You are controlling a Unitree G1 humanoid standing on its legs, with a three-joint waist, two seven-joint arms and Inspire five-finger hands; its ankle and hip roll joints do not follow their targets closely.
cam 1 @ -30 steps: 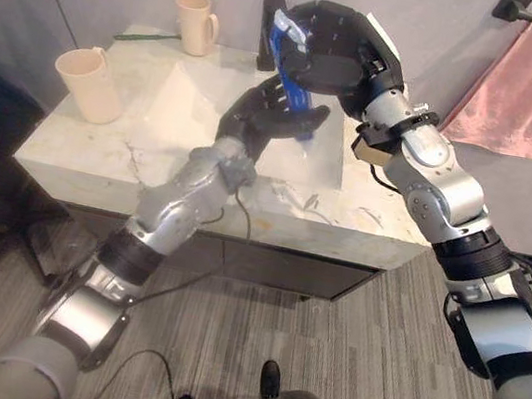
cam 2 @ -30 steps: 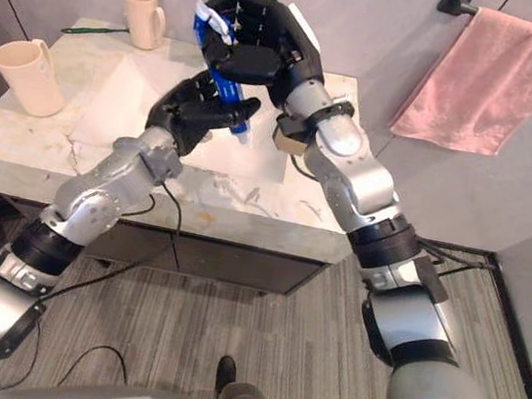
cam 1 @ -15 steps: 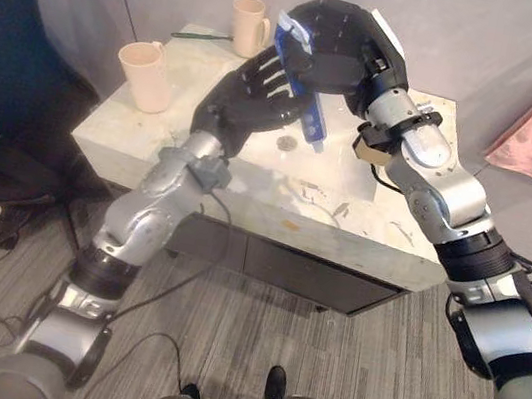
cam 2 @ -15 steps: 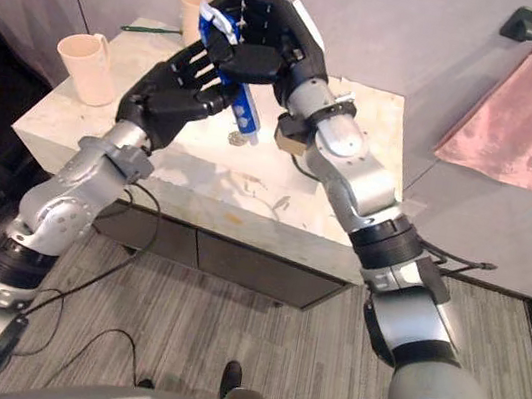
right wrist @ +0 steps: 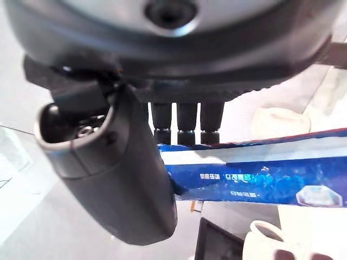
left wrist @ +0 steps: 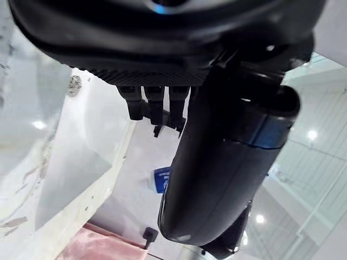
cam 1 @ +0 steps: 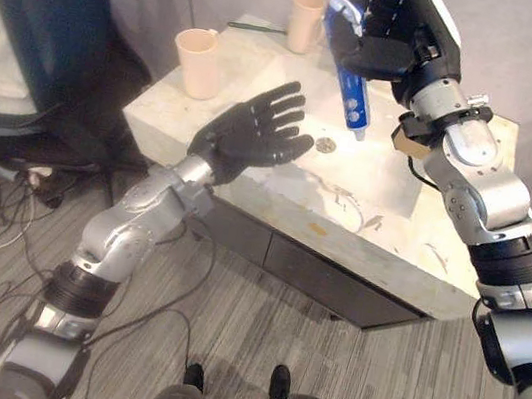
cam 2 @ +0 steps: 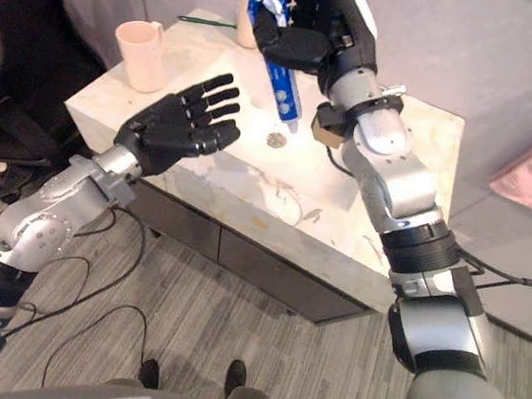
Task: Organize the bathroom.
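Left hand (cam 1: 248, 138) nearest, fingers spread and relaxed, holding nothing, palm sideways over front edge of counter (cam 1: 418, 264). Beyond it, right hand (cam 1: 388, 37) raised above sink (cam 1: 390, 184), fingers and thumb clenched round toothpaste tube (cam 1: 351, 97). Tube long axis near upright, cap end pointing down toward drain (cam 1: 325, 145). Farther left: mug (cam 1: 198, 62); second mug (cam 1: 304, 21) at back edge.

Both eye views looked down from the head, sharing the marble table (cam 1: 260, 108); each wrist view sat close behind its own robot hand.
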